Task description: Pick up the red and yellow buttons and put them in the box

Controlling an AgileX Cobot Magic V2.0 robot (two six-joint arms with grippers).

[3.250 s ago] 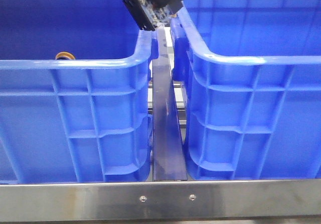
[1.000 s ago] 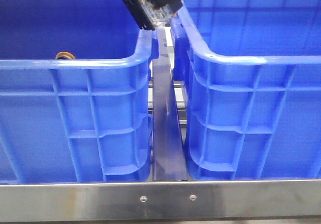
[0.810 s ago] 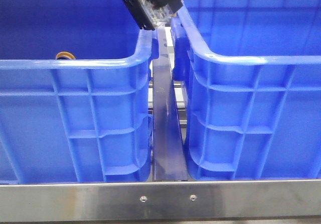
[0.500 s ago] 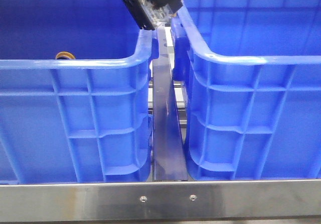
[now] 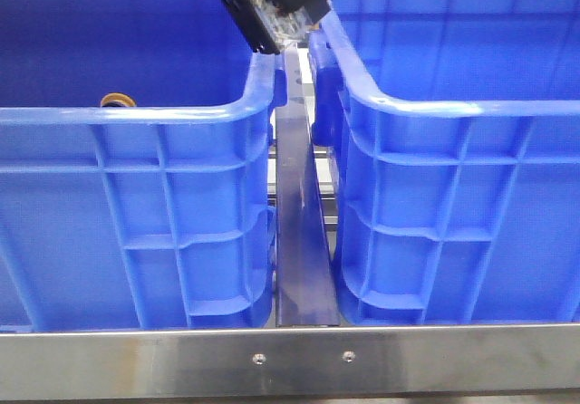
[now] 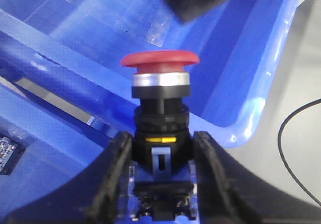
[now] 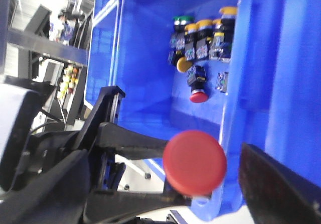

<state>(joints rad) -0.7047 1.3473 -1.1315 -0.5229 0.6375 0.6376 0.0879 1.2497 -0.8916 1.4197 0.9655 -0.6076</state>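
A steel-edged counter (image 5: 299, 360) carries two large blue crates side by side, with a dark blue strip (image 5: 299, 241) running in the narrow gap between them.

In the left wrist view the left gripper (image 6: 161, 156) is clamped on the black body of a red button (image 6: 159, 59); its two black fingers (image 6: 116, 174) press against either side of the housing, and the domed red cap stands upright above a silvery collar. Behind it lies blue crate wall and rim, and off to the side a grey surface with a thin black cable (image 6: 296, 148).

In the right wrist view the same red cap (image 7: 194, 161) is seen face on, close to the camera. The right gripper's own fingers (image 7: 271, 189) are dark and blurred at the frame edge, and they are wide apart.

Beyond them the crate floor (image 7: 150, 73) holds a cluster of buttons: yellow-capped ones (image 7: 204, 24), a green one (image 7: 182, 19) and another red one (image 7: 199, 96).

In the front view a black arm end (image 5: 276, 10) hangs over the inner rim of the left crate (image 5: 136, 196), beside the right crate (image 5: 462, 196).
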